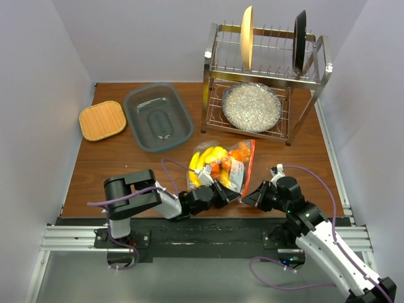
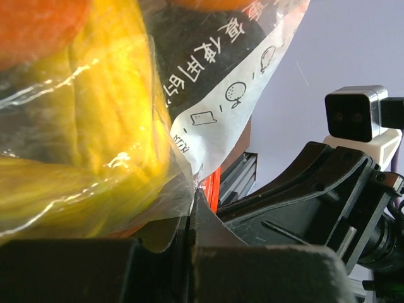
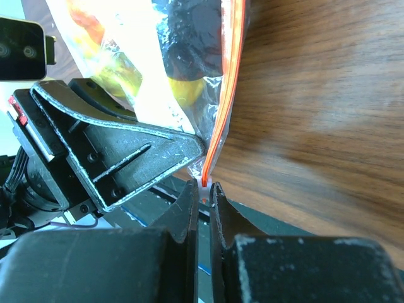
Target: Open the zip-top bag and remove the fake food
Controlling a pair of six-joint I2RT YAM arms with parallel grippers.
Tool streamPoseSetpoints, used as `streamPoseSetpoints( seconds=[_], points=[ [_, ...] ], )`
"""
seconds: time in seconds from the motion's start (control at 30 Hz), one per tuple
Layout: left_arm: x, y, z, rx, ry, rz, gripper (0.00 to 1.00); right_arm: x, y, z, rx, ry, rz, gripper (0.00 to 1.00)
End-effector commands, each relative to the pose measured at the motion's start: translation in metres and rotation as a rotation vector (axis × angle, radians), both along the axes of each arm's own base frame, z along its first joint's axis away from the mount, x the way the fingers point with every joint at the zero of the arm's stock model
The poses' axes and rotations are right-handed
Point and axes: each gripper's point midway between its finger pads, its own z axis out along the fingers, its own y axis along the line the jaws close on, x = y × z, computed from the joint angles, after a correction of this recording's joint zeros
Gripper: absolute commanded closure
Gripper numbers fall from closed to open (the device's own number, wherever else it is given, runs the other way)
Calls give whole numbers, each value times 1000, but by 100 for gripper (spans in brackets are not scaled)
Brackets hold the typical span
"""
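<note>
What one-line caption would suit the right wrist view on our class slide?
Right end effector pinches the zip-top bag by its orange-red zip strip; left end effector grips alongside.

Overhead wide; wrist views close, sharing bag [image 1: 221, 165].

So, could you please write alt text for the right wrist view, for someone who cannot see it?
The right gripper pinches the bag by the near end of its orange-red zip strip. Just to the left, the left gripper clamps the clear plastic, with yellow fake food showing inside. The brown table fills the right side.
</note>
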Motion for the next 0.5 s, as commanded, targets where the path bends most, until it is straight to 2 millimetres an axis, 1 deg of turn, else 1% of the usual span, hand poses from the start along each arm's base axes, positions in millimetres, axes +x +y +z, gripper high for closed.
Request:
streamPoseSetpoints(
  seconds=[0.0, 0.1, 0.27, 0.47],
  points=[
    [4, -6, 20, -22, -69, -26, 100, 8, -2, 15, 16, -30, -46, 100],
    [0, -4, 17, -8, -70, -45, 100, 9, -4, 14, 17, -29, -62, 100],
    [-8, -1, 7, 27, -53, -80, 100, 14, -5, 12, 14, -32, -86, 100],
    [-15, 4, 1, 60, -45, -105, 100, 23, -8, 18, -3, -54, -122, 100]
  ],
)
